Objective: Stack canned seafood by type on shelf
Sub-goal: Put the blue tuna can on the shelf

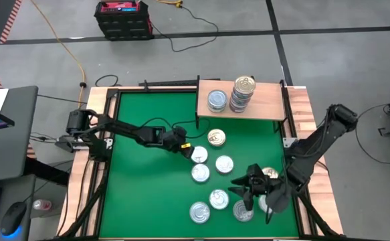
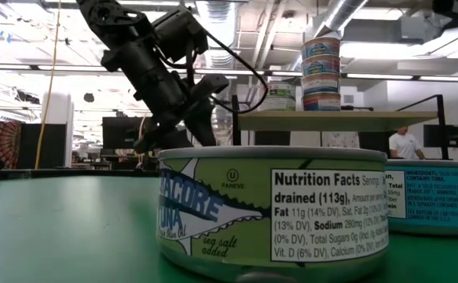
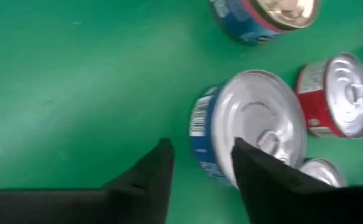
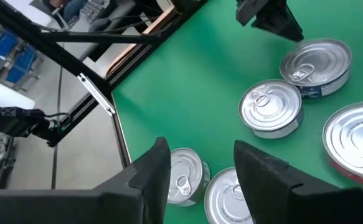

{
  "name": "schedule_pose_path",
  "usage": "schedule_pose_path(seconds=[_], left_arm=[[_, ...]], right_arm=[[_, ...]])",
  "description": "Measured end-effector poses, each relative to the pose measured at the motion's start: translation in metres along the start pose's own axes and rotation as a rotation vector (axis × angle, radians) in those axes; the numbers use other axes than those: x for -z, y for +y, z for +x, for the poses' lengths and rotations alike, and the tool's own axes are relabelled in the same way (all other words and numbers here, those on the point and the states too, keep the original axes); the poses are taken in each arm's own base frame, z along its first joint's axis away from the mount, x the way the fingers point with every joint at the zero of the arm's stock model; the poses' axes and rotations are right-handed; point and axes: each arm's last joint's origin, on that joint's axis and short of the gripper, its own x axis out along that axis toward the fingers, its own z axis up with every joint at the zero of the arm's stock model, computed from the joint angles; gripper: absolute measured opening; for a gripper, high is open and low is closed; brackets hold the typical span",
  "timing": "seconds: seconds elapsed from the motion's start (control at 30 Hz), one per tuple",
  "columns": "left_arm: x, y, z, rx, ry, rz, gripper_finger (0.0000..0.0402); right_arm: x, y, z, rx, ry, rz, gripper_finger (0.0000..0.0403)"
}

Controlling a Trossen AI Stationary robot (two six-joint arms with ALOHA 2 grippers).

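Even, bright light falls from overhead, and the green surface (image 1: 148,181) shows only faint, soft shadows close under the tins. In the low view, ceiling strip lights (image 2: 213,12) behind the nearest tin (image 2: 272,212) flare white. That tin's label reads sharp; the room beyond it is soft. In the left wrist view the silver lid (image 3: 256,118) is smeared by blur and carries pale glare.
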Motion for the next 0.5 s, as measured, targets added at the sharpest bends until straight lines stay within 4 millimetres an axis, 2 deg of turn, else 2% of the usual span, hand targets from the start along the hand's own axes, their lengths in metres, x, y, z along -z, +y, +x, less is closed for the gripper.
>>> schedule_pose_path(seconds=[0.13,0.27,0.37,0.5], left_arm=[[-0.003,0.0012,0.0004,0.022,0.017,-0.007,0.0074],[-0.004,-0.0003,0.0004,0.059,0.036,-0.014,0.004],[-0.0034,-0.0008,0.0003,0.052,0.026,-0.017,0.0049],[-0.0038,-0.0023,0.0002,0.054,0.004,-0.058,0.0102]], right_arm=[[0.0017,0.0041,0.0009,-0.004,0.002,-0.007,0.0188],[-0.0018,0.0051,0.0024,-0.001,-0.008,-0.023,0.0181],[-0.0045,0.0044,0.0041,0.003,-0.015,-0.033,0.0177],[-0.0062,0.0051,0.0051,-0.002,-0.022,-0.029,0.0175]])
